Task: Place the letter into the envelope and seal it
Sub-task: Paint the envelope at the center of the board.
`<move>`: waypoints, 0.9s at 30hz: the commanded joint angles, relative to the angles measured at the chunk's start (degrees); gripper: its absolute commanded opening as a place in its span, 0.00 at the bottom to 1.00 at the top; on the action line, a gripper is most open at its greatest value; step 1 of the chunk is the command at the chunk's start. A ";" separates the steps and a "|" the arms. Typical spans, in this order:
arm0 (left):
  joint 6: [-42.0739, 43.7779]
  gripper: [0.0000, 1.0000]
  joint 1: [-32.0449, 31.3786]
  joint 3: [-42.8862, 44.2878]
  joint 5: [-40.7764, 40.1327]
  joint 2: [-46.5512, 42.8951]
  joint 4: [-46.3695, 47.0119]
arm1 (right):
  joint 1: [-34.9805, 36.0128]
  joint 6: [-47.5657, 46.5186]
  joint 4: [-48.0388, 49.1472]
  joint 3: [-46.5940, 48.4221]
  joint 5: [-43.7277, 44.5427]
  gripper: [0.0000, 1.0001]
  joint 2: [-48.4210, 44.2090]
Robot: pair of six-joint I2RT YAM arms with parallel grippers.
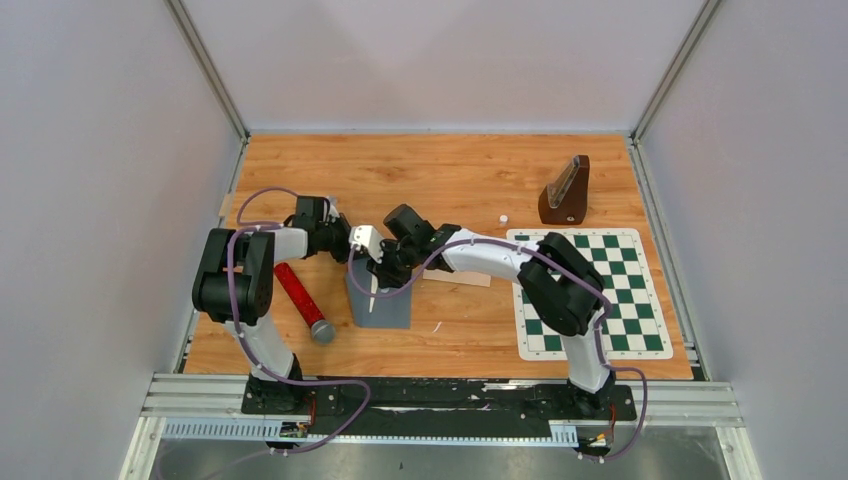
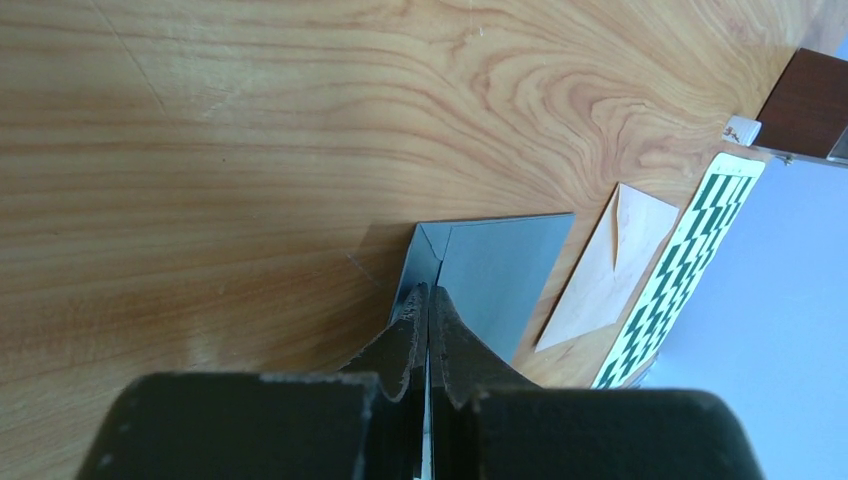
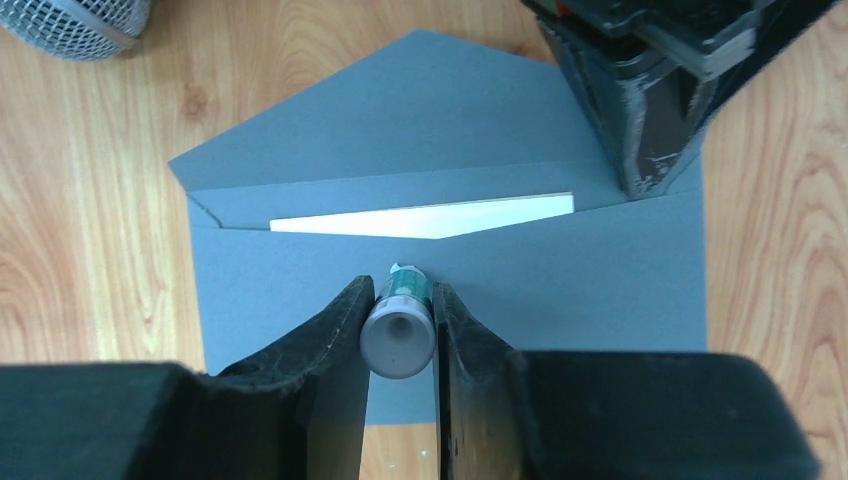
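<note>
At mid-table [image 1: 450,170]: one envelope [image 3: 600,290], one letter [image 3: 420,220], one tube [image 3: 397,335]

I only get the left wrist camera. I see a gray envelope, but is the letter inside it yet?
Observer: Yes. The right wrist view shows the white letter tucked in the envelope, with the flap open.
Kid: What is the other hand doing?
Observer: The right hand grips what looks like a glue stick over the envelope.
</note>
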 commanded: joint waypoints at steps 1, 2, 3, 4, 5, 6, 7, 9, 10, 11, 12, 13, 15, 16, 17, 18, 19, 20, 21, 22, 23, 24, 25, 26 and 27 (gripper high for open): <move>1.51 0.00 -0.86 -2.99 -9.33 2.45 -4.73 | 1.52 0.63 -6.71 -1.92 -3.68 0.00 -2.16; 1.16 0.00 -0.87 -3.03 -9.48 2.69 -4.45 | 1.69 0.63 -6.71 -2.06 -3.80 0.00 -2.30; 1.11 0.00 -0.92 -3.07 -9.48 2.77 -4.22 | 1.81 0.56 -6.75 -2.11 -3.82 0.00 -2.23; 1.06 0.00 -0.95 -3.07 -9.57 3.01 -4.13 | 1.92 0.55 -6.70 -2.03 -3.65 0.00 -2.14; 0.84 0.00 -0.91 -3.12 -9.65 3.15 -4.03 | 1.98 0.70 -6.35 -2.02 -2.72 0.00 -1.94; 0.75 0.00 -0.93 -3.14 -9.72 3.39 -3.99 | 2.01 0.98 -5.76 -2.05 -1.29 0.00 -1.75; 0.61 0.00 -0.95 -3.16 -9.77 3.43 -4.07 | 2.00 1.13 -4.82 -2.02 0.23 0.00 -1.50; 0.57 0.00 -0.96 -3.17 -9.86 3.54 -4.22 | 1.97 1.11 -2.19 -2.47 3.78 0.00 -1.35; 0.53 0.00 -1.01 -3.17 -9.90 3.56 -4.26 | 1.93 1.09 -0.45 -2.83 5.79 0.00 -1.33; 0.43 0.00 -0.99 -3.23 -9.91 3.60 -4.35 | 1.76 1.02 0.89 -2.99 7.34 0.00 -1.23; 0.41 0.00 -0.97 -3.29 -9.92 3.53 -4.41 | 1.58 0.99 2.05 -2.92 8.51 0.00 -1.10; 0.37 0.00 -0.97 -3.33 -9.92 3.46 -4.39 | 1.39 0.97 2.73 -2.64 9.24 0.00 -0.76; 0.36 0.00 -1.00 -3.42 -9.91 3.44 -4.41 | 0.95 0.61 3.06 -1.65 10.50 0.00 0.27; 0.33 0.00 -1.04 -3.49 -9.85 3.41 -4.40 | 0.75 0.43 3.05 -1.27 10.91 0.00 0.99; 0.38 0.00 -1.05 -3.50 -9.84 3.35 -4.43 | 0.54 0.23 3.07 -0.92 11.21 0.00 1.41; 0.34 0.00 -1.03 -3.51 -9.85 3.32 -4.45 | 0.37 0.13 3.00 -0.58 11.53 0.00 1.82; 0.38 0.00 -1.05 -3.52 -9.88 3.24 -4.44 | 0.26 -0.03 2.98 -0.29 11.87 0.00 2.10; 0.43 0.00 -1.05 -3.56 -9.90 3.18 -4.46 | 0.14 -0.21 2.94 -0.09 12.21 0.00 2.39; 0.47 0.00 -1.05 -3.58 -9.85 3.20 -4.40 | 0.10 -0.36 2.93 0.11 12.56 0.00 2.71; 0.43 0.00 -1.05 -3.60 -9.88 3.12 -4.39 | 0.04 -0.41 2.83 0.26 12.92 0.00 2.87; 0.47 0.00 -1.05 -3.60 -9.89 3.01 -4.41 | -0.10 -0.38 2.81 0.30 13.15 0.00 2.99; 0.48 0.00 -1.05 -3.60 -9.90 2.98 -4.39 | -0.14 -0.30 2.80 0.30 13.48 0.00 3.04; 0.48 0.00 -1.05 -3.61 -9.91 2.95 -4.39 | -0.15 -0.25 2.79 0.32 13.64 0.00 3.14; 0.44 0.00 -1.05 -3.65 -9.87 2.95 -4.36 | -0.19 -0.20 2.69 0.39 13.62 0.00 3.27; 0.46 0.00 -1.07 -3.67 -9.84 2.90 -4.33 | -0.15 -0.24 2.33 0.48 13.18 0.00 3.34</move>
